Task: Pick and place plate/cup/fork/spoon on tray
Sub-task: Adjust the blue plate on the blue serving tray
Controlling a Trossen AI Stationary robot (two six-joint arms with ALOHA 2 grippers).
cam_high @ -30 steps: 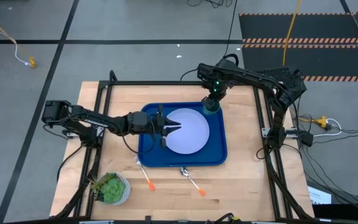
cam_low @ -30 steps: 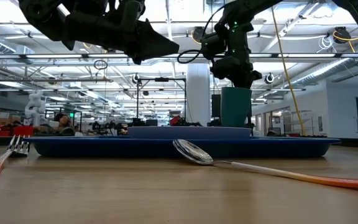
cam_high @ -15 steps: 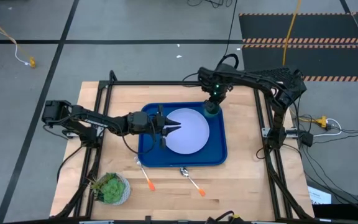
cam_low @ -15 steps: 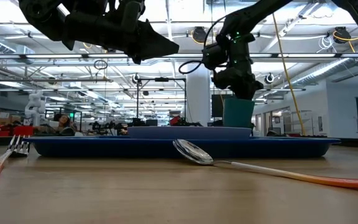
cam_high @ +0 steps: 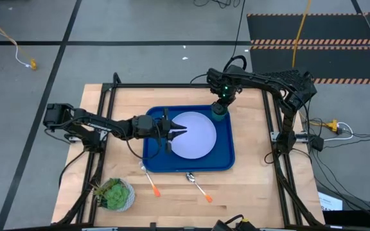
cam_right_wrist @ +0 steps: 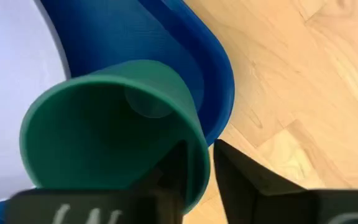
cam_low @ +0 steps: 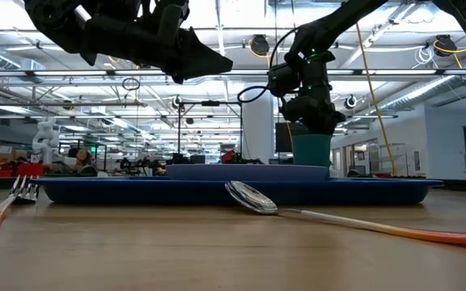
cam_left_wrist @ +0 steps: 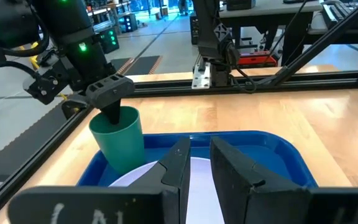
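The dark green cup (cam_right_wrist: 104,130) stands upright in the far right corner of the blue tray (cam_high: 227,160), beside the pale plate (cam_high: 194,136). My right gripper (cam_right_wrist: 199,171) points down over the cup (cam_high: 219,110), one finger inside it and one outside. There is a narrow gap around the cup's wall. My left gripper (cam_left_wrist: 199,162) hovers level above the plate's left edge, slightly open, with nothing between its fingers. The fork (cam_high: 149,181) and the spoon (cam_high: 198,185) lie flat on the table just in front of the tray. My right gripper straddles the cup's wall at the rim (cam_right_wrist: 194,155) from above, one finger inside and one outside. I cannot tell whether either finger touches the wall. The cup stands upright on the tray floor.
A white pot with a green plant (cam_high: 115,194) stands at the table's near left corner. Black frame rails run along the table's left, far and right sides. Bare wood lies to the right of the tray and along the near edge.
My right gripper has gone down with the cup. The cup has stayed upright and sunk toward the tray's far right corner.
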